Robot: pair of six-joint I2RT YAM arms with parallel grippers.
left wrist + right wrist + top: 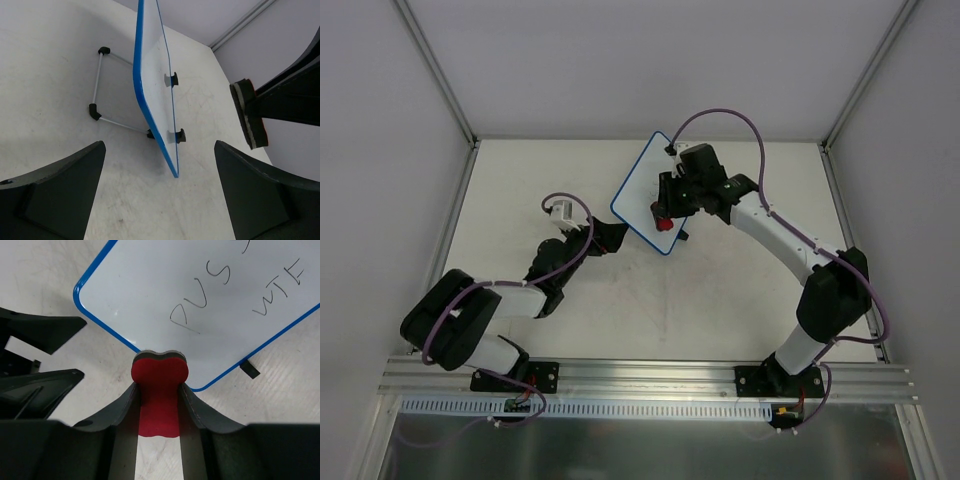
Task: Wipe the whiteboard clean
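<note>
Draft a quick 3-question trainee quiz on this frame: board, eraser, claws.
1. True or false: the left claw is shut on the whiteboard.
2. What is the right claw shut on? A) a marker B) the red eraser C) nothing
3. Short answer: has the whiteboard been wiped clean?
Key:
1. False. It is open, and the board's edge is ahead of it, not gripped.
2. B.
3. No. Handwriting shows on it in the right wrist view.
</note>
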